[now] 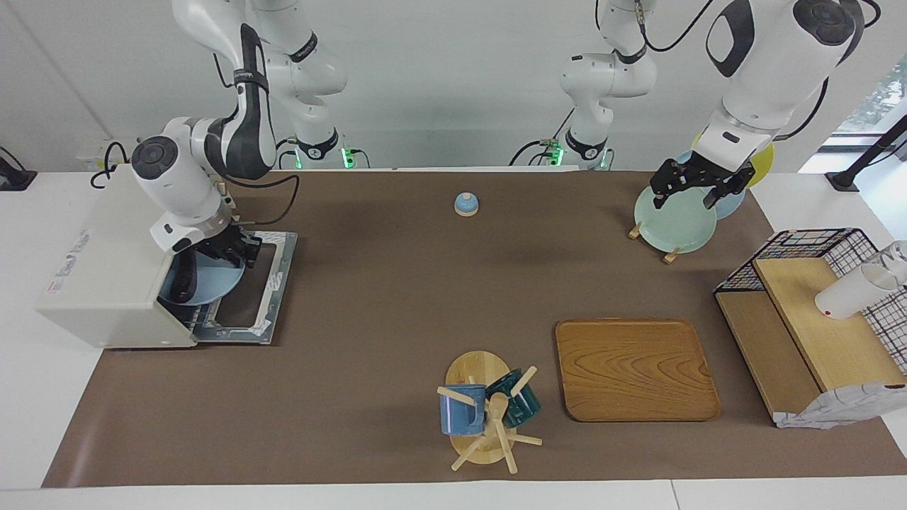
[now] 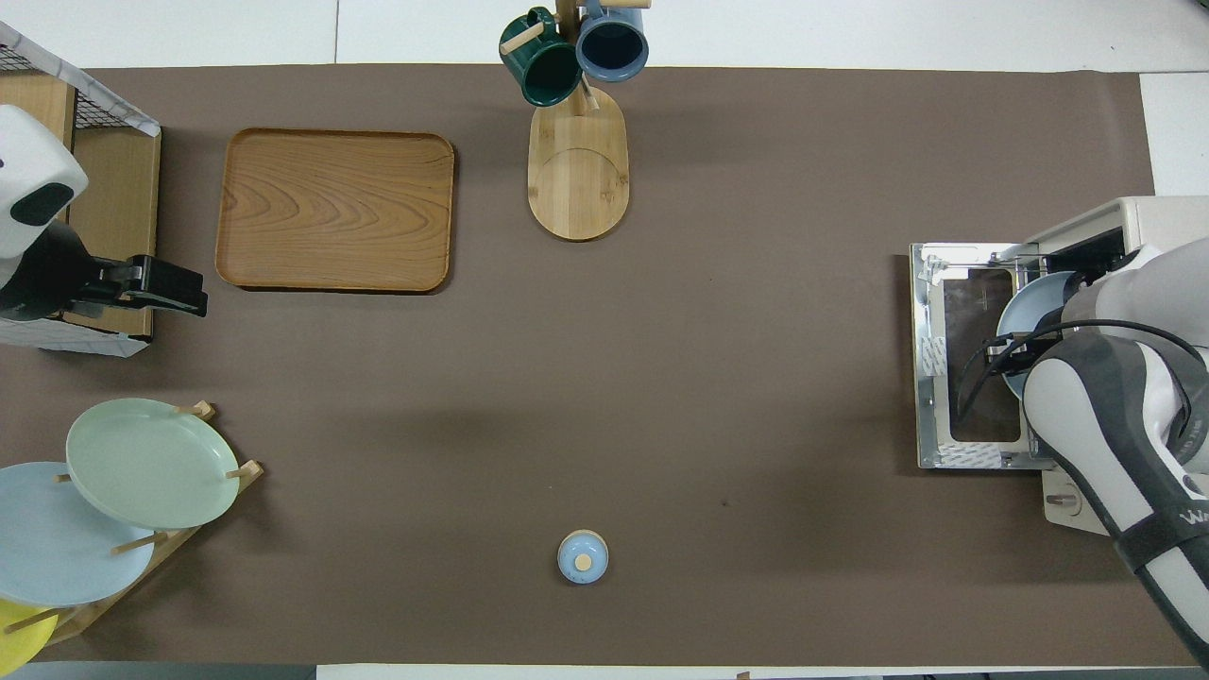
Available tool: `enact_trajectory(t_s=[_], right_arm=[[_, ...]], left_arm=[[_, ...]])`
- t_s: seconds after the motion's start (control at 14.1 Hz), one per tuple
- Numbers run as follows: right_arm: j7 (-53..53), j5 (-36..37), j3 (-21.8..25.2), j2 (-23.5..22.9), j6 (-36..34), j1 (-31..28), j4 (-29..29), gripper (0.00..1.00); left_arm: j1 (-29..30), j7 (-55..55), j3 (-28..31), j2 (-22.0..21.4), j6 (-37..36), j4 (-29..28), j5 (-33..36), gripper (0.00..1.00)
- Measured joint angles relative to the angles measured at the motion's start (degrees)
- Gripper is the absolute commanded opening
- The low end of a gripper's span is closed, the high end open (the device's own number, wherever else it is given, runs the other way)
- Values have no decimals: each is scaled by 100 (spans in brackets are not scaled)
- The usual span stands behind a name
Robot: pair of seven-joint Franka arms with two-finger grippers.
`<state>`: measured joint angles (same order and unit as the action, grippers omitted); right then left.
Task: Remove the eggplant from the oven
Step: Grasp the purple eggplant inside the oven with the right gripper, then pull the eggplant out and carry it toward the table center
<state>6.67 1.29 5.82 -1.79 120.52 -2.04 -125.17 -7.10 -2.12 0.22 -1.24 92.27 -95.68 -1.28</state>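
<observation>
Oven (image 1: 106, 262): cream-white and boxy, stood at the right arm's end of the table, door (image 1: 249, 301) folded down flat and open.
Eggplant (image 1: 186, 278): dark, glossy, long; lay on a pale blue plate (image 1: 212, 283) in the oven's mouth, partly inside.

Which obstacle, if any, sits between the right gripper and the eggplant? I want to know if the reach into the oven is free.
Nothing visible blocks it. The oven door lies folded down, and the eggplant lies on a blue plate in the opening. The right gripper is at that plate's rim, beside the eggplant.
</observation>
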Motion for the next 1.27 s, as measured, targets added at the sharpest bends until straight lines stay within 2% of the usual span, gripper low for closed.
enact_trajectory(t_s=[0.21, 0.35, 0.57, 0.78, 0.99, 1.2, 1.27], right_arm=[[248, 291, -53, 121, -45, 53, 3, 0], [213, 366, -84, 134, -242, 336, 109, 0], [-210, 389, -112, 101, -623, 1233, 539, 0], [-1471, 391, -149, -81, -827, 2351, 1018, 0], [-2998, 390, -169, -750, -1223, 3376, 2014, 0], [-4453, 240, -176, -1999, -1688, 4233, 3546, 0], [-4886, 153, -182, -2389, -1650, 4466, 3960, 0]], left_arm=[[0, 0, 0, 0, 0, 0, 0, 100], [0, 0, 0, 0, 0, 0, 0, 100], [0, 0, 0, 0, 0, 0, 0, 100], [0, 0, 0, 0, 0, 0, 0, 100], [0, 0, 0, 0, 0, 0, 0, 100], [0, 0, 0, 0, 0, 0, 0, 100], [0, 0, 0, 0, 0, 0, 0, 100]])
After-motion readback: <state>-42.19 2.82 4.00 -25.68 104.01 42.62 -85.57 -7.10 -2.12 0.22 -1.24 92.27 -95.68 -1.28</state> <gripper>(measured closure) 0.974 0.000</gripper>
